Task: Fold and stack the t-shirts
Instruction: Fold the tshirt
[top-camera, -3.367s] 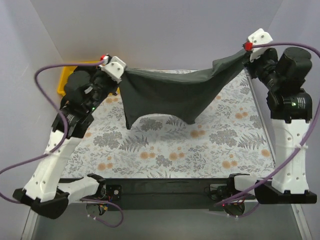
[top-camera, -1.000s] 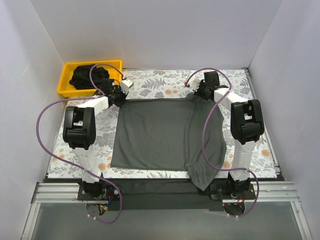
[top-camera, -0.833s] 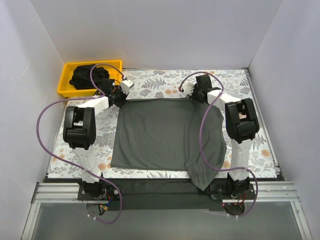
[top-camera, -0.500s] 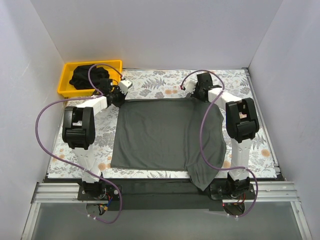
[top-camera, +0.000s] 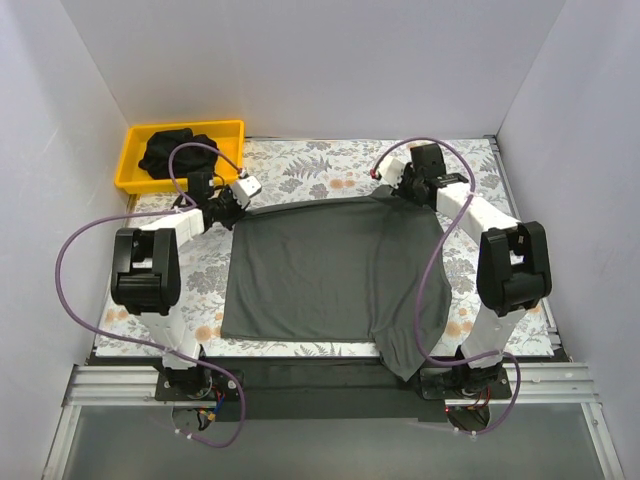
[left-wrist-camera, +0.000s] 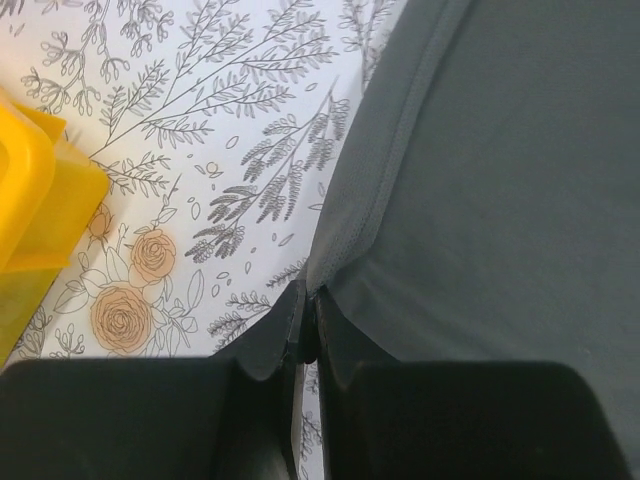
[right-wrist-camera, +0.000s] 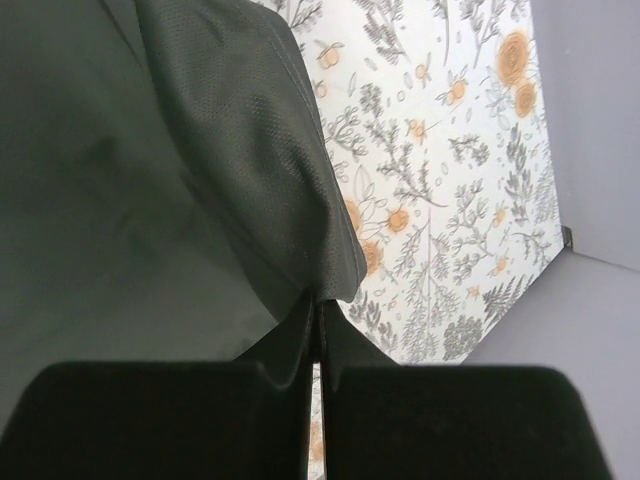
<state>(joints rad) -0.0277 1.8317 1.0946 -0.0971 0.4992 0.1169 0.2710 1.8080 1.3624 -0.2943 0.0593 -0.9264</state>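
Top external view: my left gripper (top-camera: 230, 207) and right gripper (top-camera: 393, 192) each pinched tight on far corner of t-shirt (top-camera: 330, 270). T-shirt spread flat, middle of table (top-camera: 300, 165). I hold corners to pull cloth smooth for folding. Other t-shirts (top-camera: 170, 150) in yellow tray (top-camera: 150, 186), far left corner.

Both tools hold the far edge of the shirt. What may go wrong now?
1. The left tool and right tool pinch only a thin edge of the t-shirt; it may slip out.
2. Its near right corner hangs over the table edge and might snag.
3. The right side lies creased, so a fold may come out uneven.
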